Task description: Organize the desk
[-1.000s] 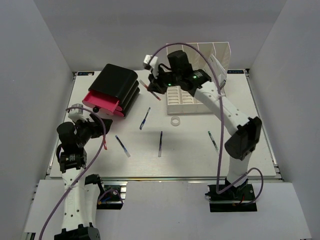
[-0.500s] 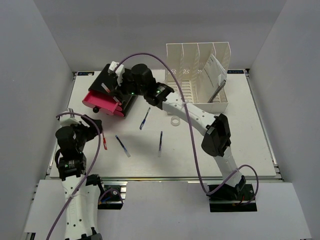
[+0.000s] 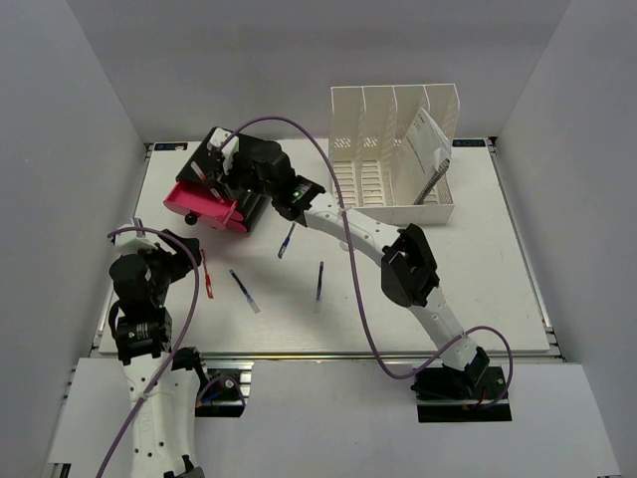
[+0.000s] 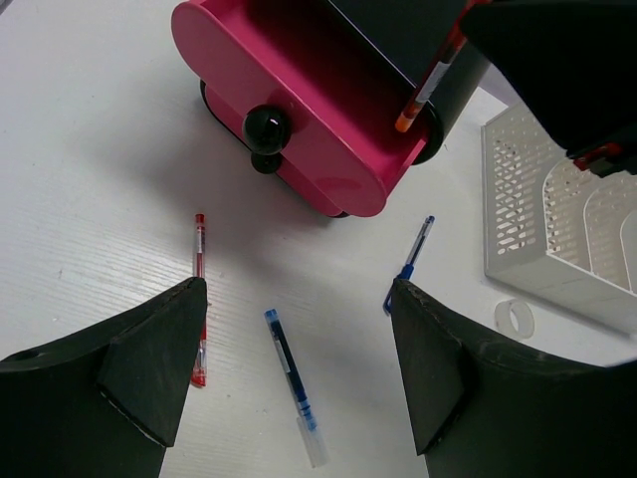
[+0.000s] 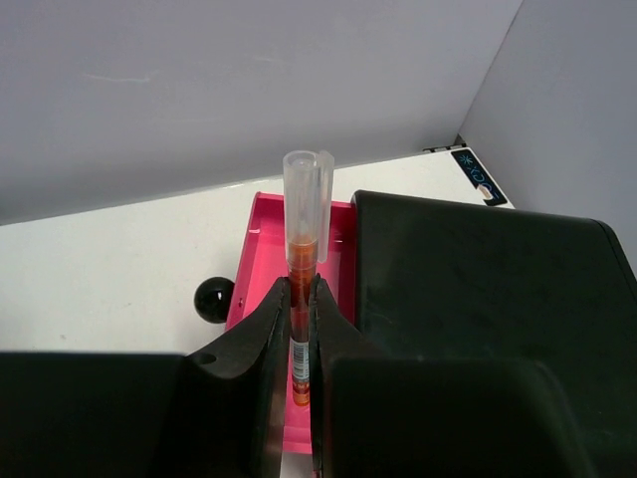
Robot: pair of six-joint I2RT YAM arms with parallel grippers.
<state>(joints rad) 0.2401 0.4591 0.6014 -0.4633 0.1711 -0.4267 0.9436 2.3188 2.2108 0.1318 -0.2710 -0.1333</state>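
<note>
desk (image 3: pixel 478 289) lies white and flat between grey walls, with the arm bases at its near edge, and it is not yet in order. the right gripper (image 5: pixel 302 299) is closed tight on an orange pen (image 5: pixel 302 229) and holds it steeply, cap end up, over the open pink drawer (image 4: pixel 318 169) of a black drawer unit (image 5: pixel 478 279) at the far left corner.

i think the main risk is the release. from the left wrist view the lower tip of the pen is very near the drawer wall beside the black casing, so a steep pen may catch on the rim, lean, and fall out onto the desk. a lower move could also push the light unit.

the left gripper (image 4: pixel 299 299) hangs with its fingers wide apart and holds nothing. under it are a red pen (image 4: pixel 199 259) and a blue pen (image 4: pixel 291 373). a second blue pen (image 4: pixel 413 259), a dark pen (image 3: pixel 319 284) and a tape ring (image 4: pixel 516 319) lie nearer the middle. the right arm stretches over this part, so it blocks the way for the left arm. a white file rack (image 3: pixel 393 119) stands at the far right.
</note>
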